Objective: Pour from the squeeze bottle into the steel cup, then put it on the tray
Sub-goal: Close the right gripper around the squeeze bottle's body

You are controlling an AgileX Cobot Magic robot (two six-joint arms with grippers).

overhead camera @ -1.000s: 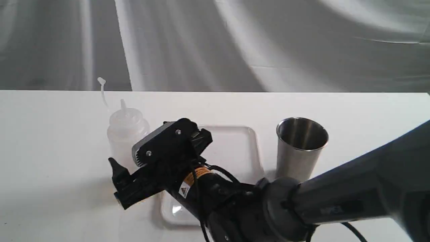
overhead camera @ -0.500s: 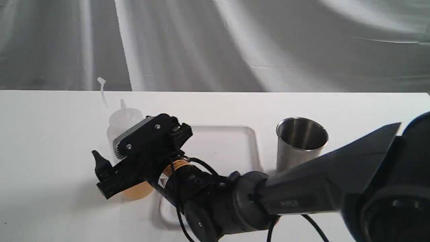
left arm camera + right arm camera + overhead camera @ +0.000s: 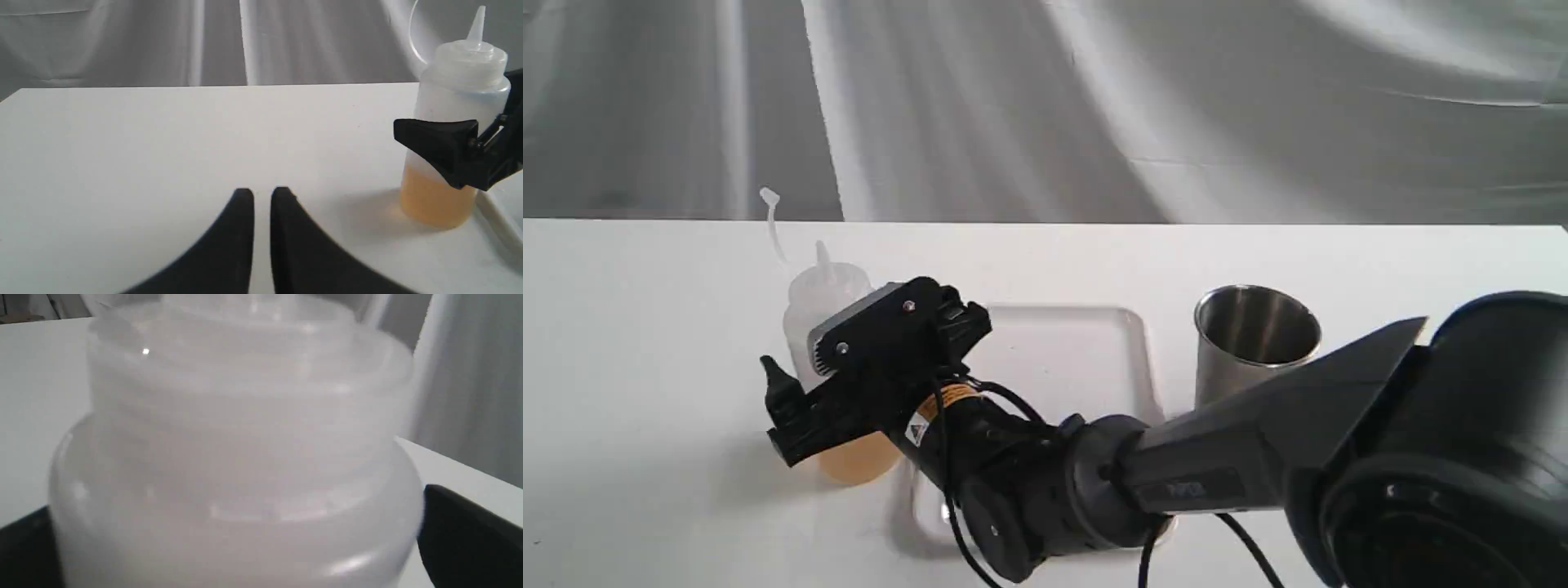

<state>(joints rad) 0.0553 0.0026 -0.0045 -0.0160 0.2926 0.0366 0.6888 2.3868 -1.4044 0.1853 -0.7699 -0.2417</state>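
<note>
- Squeeze bottle (image 3: 461,94) stands on the table (image 3: 143,143), right between the fingers of the right gripper (image 3: 241,539). It is touching or just off the tray's near edge.
- Right gripper is spread wide around the bottle's body below the shoulder, one finger on each side. I see no squeeze on the plastic, so I judge it a straddle and not yet a grip.
- Left gripper (image 3: 261,196) sits well above bare table with its fingers nearly pressed together. It holds nothing, and the bottle is well off to one side of it.
- On progress, nothing is poured. The steel cup (image 3: 1254,343) looks dry and empty inside, and it sits far back along the right arm from the gripper, past the tray (image 3: 1078,359).
- The tray lies just behind the right gripper on the wrist side, with no bottle on it.
- Left to do, by my reading: close on the bottle, lift, carry it to the cup, tip, then set it on the tray.
- The bottle is upright with its long axis vertical and the amber liquid settled level in the bottom part.
- Its nozzle points straight up and is uncapped, and the tethered tip cap arcs up beside it.
</note>
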